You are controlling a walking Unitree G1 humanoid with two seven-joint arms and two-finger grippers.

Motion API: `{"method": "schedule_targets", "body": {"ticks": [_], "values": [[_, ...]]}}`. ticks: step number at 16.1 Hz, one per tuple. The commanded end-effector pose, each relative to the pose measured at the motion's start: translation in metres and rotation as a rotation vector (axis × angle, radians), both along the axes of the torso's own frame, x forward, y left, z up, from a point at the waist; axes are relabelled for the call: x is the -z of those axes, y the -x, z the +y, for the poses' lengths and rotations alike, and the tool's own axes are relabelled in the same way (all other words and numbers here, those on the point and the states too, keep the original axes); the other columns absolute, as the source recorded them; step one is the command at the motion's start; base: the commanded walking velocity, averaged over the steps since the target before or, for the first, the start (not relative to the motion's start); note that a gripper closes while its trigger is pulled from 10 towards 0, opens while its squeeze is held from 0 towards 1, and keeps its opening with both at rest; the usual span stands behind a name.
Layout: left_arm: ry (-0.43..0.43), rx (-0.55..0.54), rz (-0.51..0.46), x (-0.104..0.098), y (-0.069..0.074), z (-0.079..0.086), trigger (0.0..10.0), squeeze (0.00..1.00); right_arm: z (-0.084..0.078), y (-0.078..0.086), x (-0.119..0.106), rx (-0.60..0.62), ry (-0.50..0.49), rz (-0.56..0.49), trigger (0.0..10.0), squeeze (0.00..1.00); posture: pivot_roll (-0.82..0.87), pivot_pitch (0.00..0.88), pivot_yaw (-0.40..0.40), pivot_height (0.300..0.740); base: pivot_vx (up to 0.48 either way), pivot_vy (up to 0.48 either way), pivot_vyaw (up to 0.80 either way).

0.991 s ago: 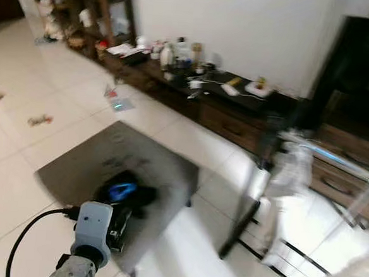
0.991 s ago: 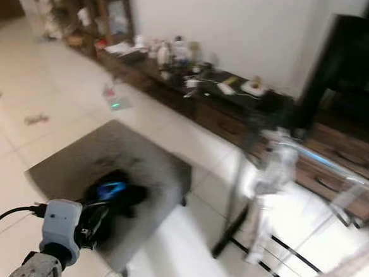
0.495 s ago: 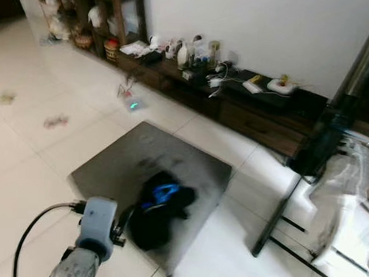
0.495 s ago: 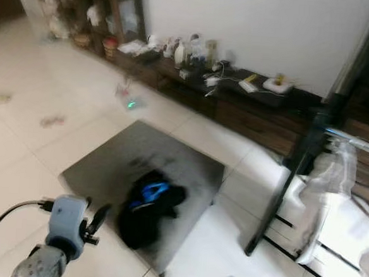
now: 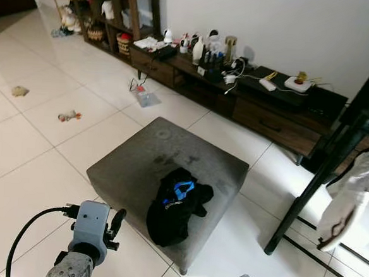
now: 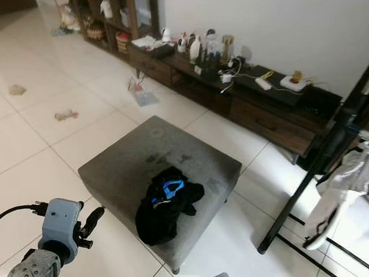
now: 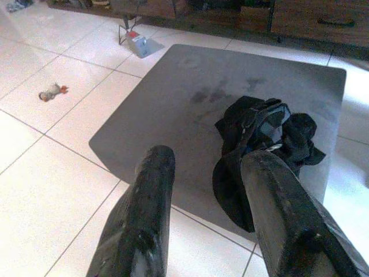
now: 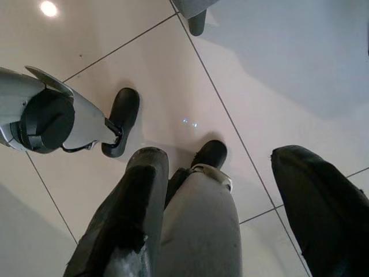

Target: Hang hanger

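A black garment with a blue piece [image 5: 176, 204] lies crumpled on the near right part of a grey square ottoman [image 5: 151, 155]. At the right stands a black clothes rack [image 5: 336, 149] with a white garment [image 5: 353, 188] hanging from it. My left gripper [image 7: 207, 157] is raised low at the near left, short of the ottoman's front corner, open with nothing between its fingers [image 5: 115, 220]. It looks toward the garment. My right gripper [image 8: 219, 154] hangs open and points down at the tile floor and my own legs.
A long low dark cabinet [image 5: 268, 116] with bottles, cables and small items runs along the white back wall. Dark shelves [image 5: 117, 10] stand at the back left. Small bits [image 5: 67, 115] [image 5: 143, 97] lie on the white tiles left of the ottoman.
The camera has turned left and the blur is gone, so ottoman and rack sit further right in the picture. My left gripper keeps its low place at the near left.
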State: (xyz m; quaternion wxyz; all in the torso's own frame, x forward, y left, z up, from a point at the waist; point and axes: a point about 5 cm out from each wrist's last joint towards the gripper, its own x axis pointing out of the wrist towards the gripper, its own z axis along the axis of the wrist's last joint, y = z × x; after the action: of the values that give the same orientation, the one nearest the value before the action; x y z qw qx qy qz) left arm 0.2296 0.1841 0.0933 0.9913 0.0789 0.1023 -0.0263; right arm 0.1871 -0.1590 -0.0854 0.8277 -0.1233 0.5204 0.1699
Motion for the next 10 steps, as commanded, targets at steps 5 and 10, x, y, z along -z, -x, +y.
{"method": "schedule_targets", "body": {"ticks": [5, 10], "values": [[-0.005, -0.020, 0.018, 0.0037, -0.0001, 0.0037, 10.0, 0.00, 0.0012, 0.0026, 0.0012, 0.005, -0.015, 0.006, 10.0, 0.00, 0.03, 0.104, 0.027, 0.740, 0.401, 0.000, 0.43], [-0.006, -0.013, 0.020, 0.0045, -0.0007, 0.0023, 10.0, 0.00, 0.0011, 0.0034, 0.0015, 0.007, -0.023, 0.009, 10.0, 0.00, 0.03, 0.099, 0.027, 0.740, 0.430, 0.000, 0.00]]}}
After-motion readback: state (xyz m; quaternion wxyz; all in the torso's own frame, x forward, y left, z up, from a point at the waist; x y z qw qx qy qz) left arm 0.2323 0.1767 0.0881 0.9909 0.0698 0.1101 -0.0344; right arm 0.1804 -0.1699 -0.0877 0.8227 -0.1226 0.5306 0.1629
